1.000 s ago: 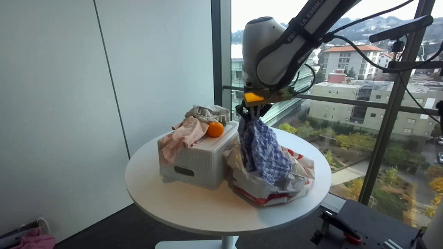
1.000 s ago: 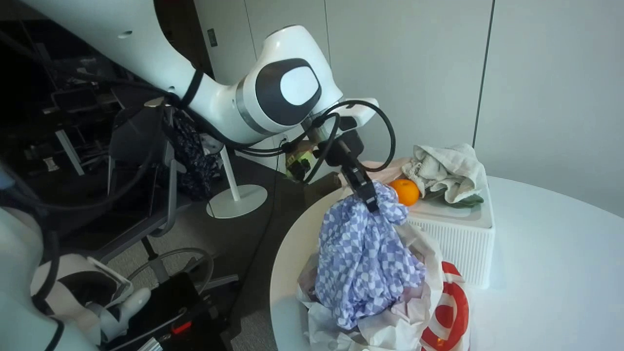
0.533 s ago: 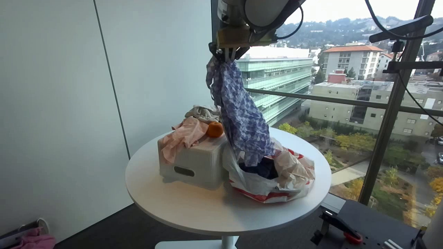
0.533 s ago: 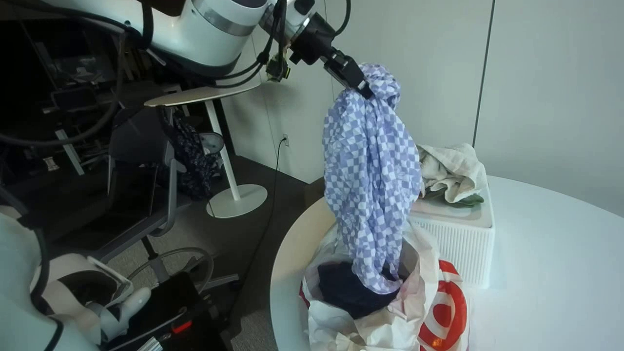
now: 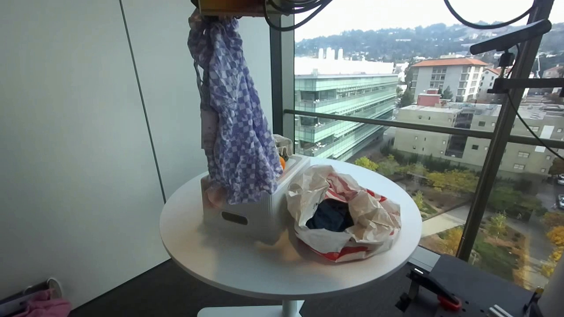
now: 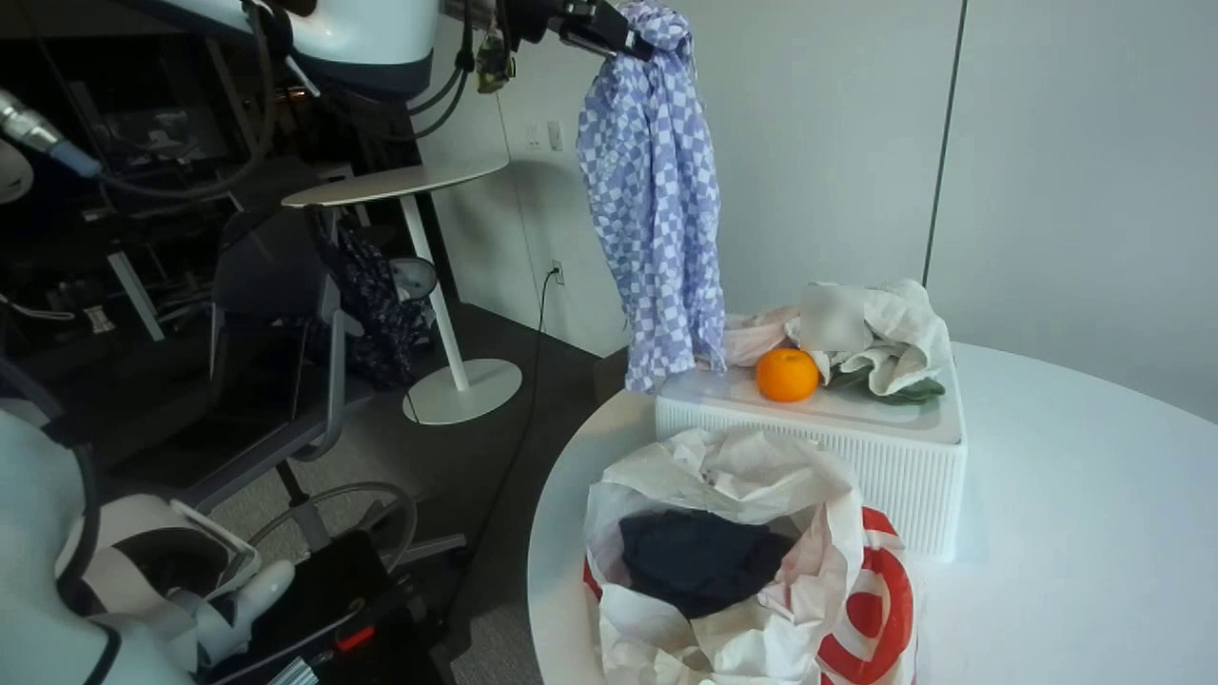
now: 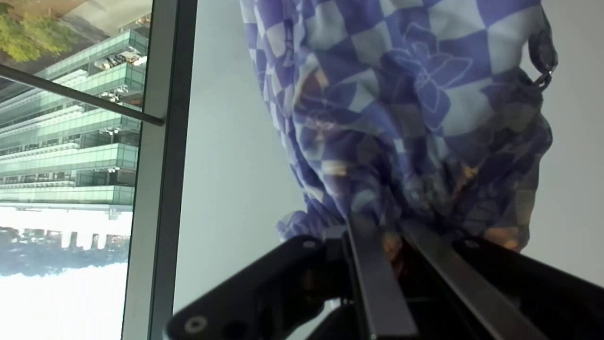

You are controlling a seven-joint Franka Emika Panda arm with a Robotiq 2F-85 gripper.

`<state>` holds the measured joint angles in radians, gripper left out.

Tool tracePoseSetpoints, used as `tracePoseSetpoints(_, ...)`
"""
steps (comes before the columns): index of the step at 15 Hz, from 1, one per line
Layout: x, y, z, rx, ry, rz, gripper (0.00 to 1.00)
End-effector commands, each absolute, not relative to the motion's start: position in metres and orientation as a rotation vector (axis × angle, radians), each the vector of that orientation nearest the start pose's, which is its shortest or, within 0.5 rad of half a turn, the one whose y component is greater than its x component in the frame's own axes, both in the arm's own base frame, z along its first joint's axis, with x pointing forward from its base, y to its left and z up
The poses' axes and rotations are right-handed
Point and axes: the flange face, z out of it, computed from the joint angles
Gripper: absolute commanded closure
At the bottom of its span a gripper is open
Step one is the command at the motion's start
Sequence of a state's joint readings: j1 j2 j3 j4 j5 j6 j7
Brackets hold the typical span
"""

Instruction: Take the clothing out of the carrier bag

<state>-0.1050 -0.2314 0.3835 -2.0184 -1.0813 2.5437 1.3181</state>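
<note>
Wrist view, checked garment (image 7: 415, 94): violet and white, hanging from one bunched end.
Gripper (image 7: 389, 229): closed on that end, fabric pinched tight.
Garment's place: in the air, apart from the carrier bag (image 5: 374, 215) in both exterior views; whether its hem touches the white box (image 6: 885, 476) cannot be told.
Bag: mouth open, just beside the box, dark cloth (image 6: 699, 561) inside.
Box top: orange (image 6: 787, 375), pale cloth (image 6: 899, 319), pink cloth (image 6: 756, 335).
Under box and bag: round white table (image 5: 246, 268).
</note>
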Motion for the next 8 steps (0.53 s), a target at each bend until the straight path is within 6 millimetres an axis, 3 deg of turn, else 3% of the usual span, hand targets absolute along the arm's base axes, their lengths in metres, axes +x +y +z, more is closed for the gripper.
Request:
tracePoseSetpoints(1,0.544,0.188,0.615,-2.713,0.299,-2.028,0.98)
tracePoseSetpoints(4,0.566,0.172,0.576,-2.718,0.306,-2.152,0.98)
tracePoseSetpoints(5,0.578,0.161,0.550,-2.743,0.321,-2.167,0.98)
tracePoseSetpoints(8,0.588,0.133,0.478,-2.974,0.322,-1.916,0.98)
